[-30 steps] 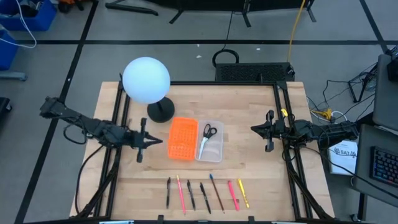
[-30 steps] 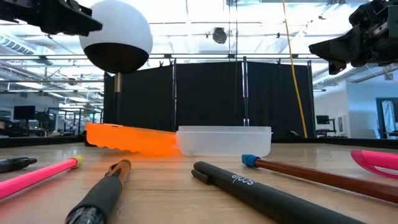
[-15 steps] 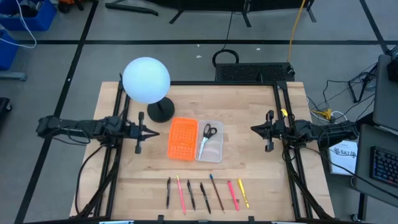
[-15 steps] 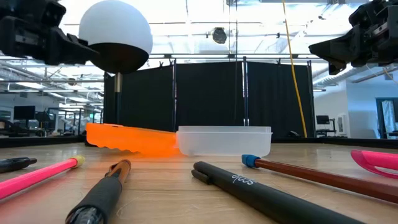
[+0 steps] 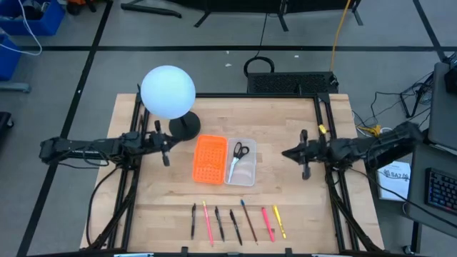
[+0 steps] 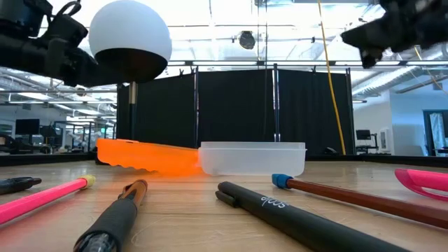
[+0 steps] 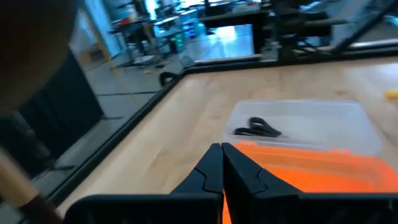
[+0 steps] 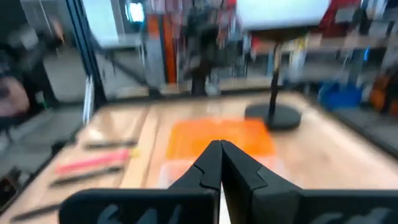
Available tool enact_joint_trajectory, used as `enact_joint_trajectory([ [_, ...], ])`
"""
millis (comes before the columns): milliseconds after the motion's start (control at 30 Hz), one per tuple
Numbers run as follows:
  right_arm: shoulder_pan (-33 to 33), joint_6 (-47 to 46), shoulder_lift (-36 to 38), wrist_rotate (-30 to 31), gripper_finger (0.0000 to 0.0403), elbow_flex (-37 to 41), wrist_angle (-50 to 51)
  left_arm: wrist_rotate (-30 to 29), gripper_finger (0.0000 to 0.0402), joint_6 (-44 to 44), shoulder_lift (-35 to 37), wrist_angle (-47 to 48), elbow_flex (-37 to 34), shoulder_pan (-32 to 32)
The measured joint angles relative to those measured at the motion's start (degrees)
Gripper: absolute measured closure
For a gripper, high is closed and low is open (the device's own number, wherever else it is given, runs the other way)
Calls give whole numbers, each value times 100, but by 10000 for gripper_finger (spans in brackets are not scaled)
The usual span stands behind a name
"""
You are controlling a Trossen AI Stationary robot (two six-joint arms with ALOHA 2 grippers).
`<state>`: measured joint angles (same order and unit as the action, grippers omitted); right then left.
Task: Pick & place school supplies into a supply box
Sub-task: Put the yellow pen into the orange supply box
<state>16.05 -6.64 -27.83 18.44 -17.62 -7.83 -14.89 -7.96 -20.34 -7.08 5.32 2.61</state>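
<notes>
Scissors (image 5: 240,150) already in the clear box (image 5: 242,175) beside an orange tray (image 5: 210,159), pens (image 5: 235,223) lined along the near surface (image 5: 285,193) for easy picking, both grippers, left (image 5: 165,145) and right (image 5: 303,154), aloft with jaws closed and empty, lamp (image 5: 168,93) crowding the left.

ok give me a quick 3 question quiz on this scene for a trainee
1. True or false: the scissors already lie in the supply box.
2. What sits directly beside the supply box, on the left arm's side? A) orange perforated piece B) white globe lamp C) a notebook
3. Fill in: the left pincer and right pincer are both ____, holding nothing.

Key: 1 true; 2 A; 3 shut
</notes>
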Motion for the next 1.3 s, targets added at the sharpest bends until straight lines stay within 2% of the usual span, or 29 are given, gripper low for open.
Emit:
enact_joint_trajectory([
  [133,570,-952,-1804,329,403,-1486,1451,-77,388,104,0,-6,0,0],
  [300,1174,-2908,-4082,376,403,-3802,4342,-66,362,98,0,-6,2,0],
  [433,1552,-4533,-5558,-163,403,-5556,6439,-66,354,109,0,-4,1,0],
  [533,1792,-5788,-6339,-675,403,-6431,7273,-66,353,59,0,-4,2,0],
  [633,2075,-6887,-6807,-794,403,-6799,7353,-66,353,-27,0,-16,2,0],
  [733,2383,-7922,-7093,-822,403,-6781,7034,-66,353,-61,0,-53,2,0],
  [833,2718,-8571,-7371,-779,403,-6781,6728,-69,353,-73,0,-83,2,0],
  [1033,3197,-9584,-7849,-135,399,-6781,6642,-64,353,-11,0,-225,2,0],
  [1133,3239,-9821,-7967,-328,378,-6779,6510,-61,353,60,0,-218,2,0],
  [1300,3203,-10079,-8079,-868,318,-6779,6197,-62,353,161,0,-212,2,0],
])
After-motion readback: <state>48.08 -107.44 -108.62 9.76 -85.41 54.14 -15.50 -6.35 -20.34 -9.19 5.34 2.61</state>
